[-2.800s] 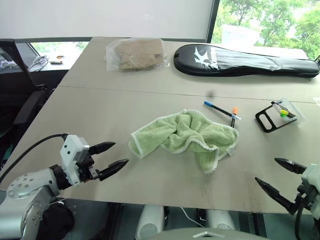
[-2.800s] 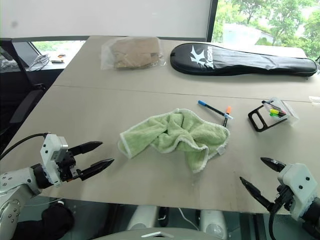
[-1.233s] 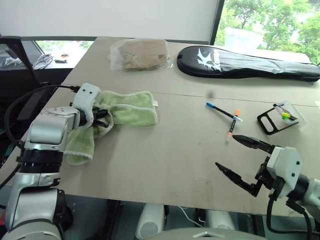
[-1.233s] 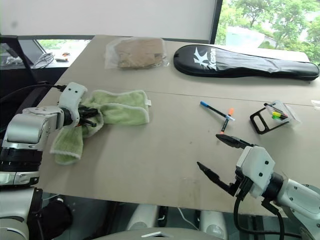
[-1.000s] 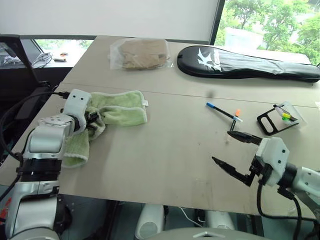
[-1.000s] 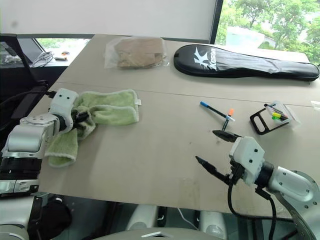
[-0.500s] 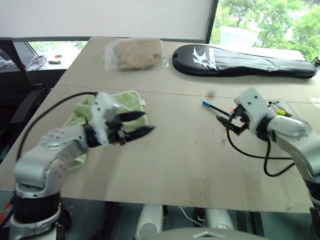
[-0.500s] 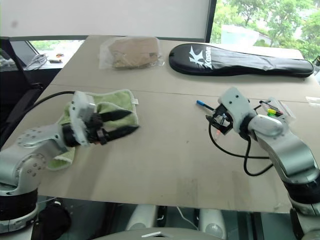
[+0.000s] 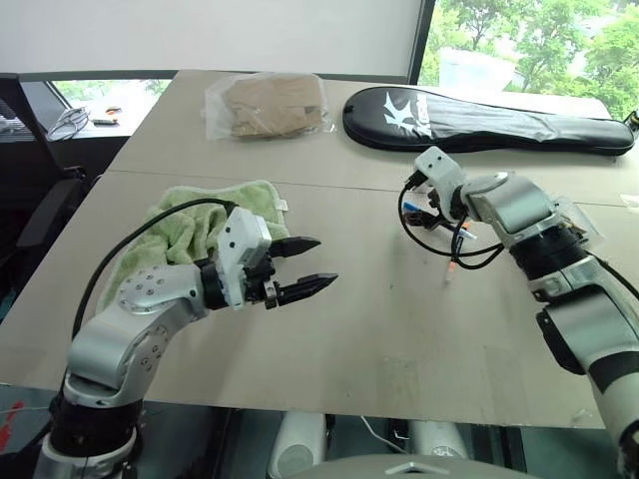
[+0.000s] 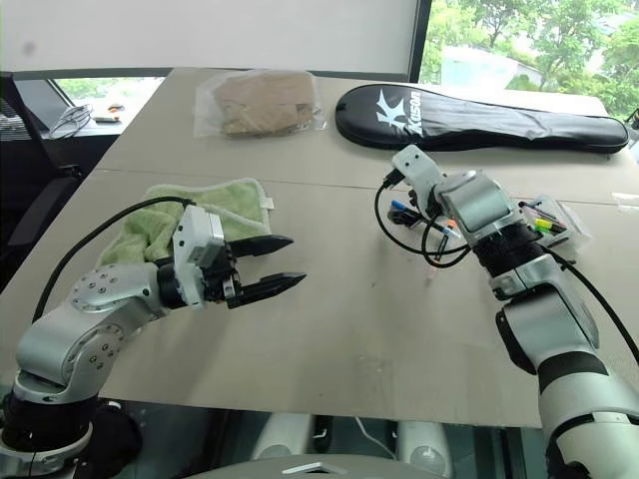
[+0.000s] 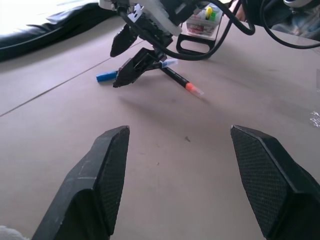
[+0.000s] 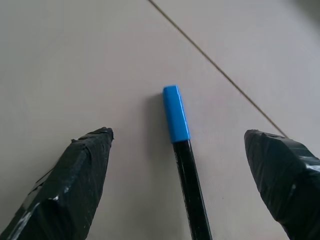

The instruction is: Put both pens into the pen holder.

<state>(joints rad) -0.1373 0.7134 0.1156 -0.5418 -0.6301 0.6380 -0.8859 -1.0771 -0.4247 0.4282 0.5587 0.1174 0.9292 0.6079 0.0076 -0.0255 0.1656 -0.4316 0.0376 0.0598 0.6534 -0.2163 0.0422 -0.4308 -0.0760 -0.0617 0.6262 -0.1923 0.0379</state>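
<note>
Reached forward since a second ago: right gripper (image 12: 180, 190), fingers wide, straddling dark blue-capped pen (image 12: 182, 160). Left gripper (image 9: 305, 265) open, empty. Next: lower, close, carry to clear-walled pen holder (image 10: 555, 222).

I am holding the left gripper (image 9: 305, 264) level over the near left, fingers parted, pointing right. I am reaching the right arm to the far right, its gripper (image 11: 131, 59) angled down, fingers spread wide.
</note>
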